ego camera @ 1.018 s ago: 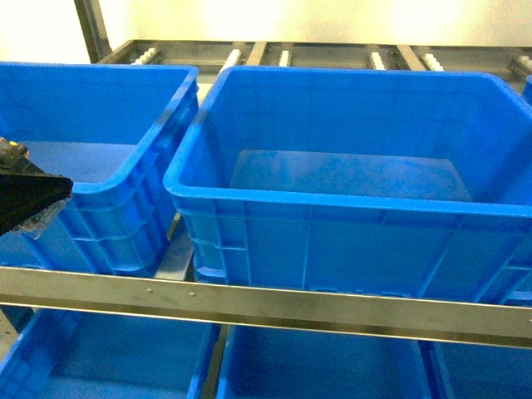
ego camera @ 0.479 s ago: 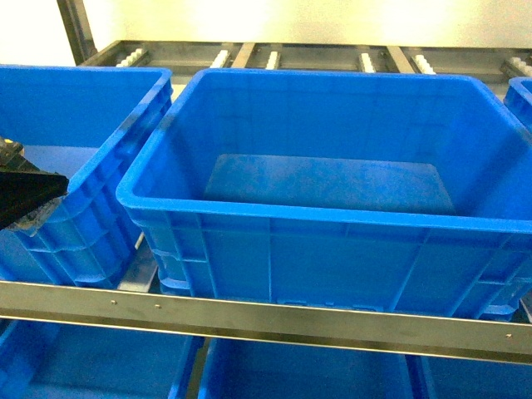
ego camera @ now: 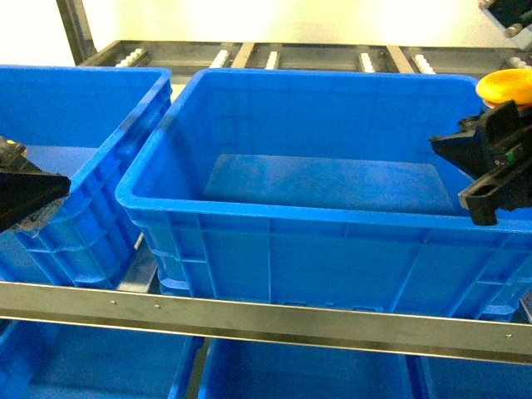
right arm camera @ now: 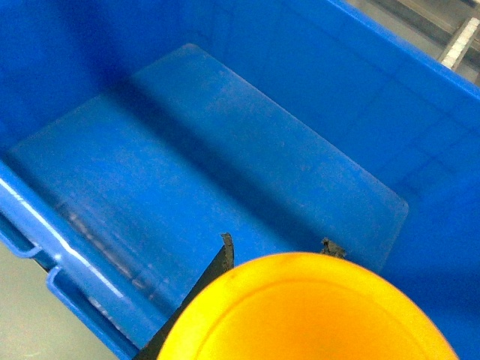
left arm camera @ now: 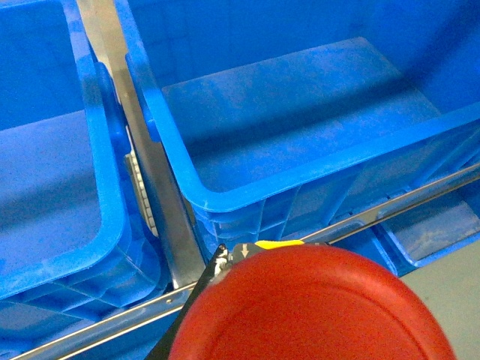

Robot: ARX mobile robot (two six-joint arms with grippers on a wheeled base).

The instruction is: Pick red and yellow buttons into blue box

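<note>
The right gripper (ego camera: 490, 158), clamped on the yellow-capped push-button (ego camera: 505, 86), hovers over the right rim of the deep blue plastic crate (ego camera: 274, 212), its open floor lying to the left.

2 buttons: 1 red (left arm camera: 315, 307), 1 yellow (ego camera: 504, 84); 6 blue crates (ego camera: 283, 199).

The big box (ego camera: 307, 216) sits in the middle. Another box (ego camera: 75, 158) is left of it. A metal bar (ego camera: 266, 312) runs in front, more boxes (ego camera: 307, 370) below.
</note>
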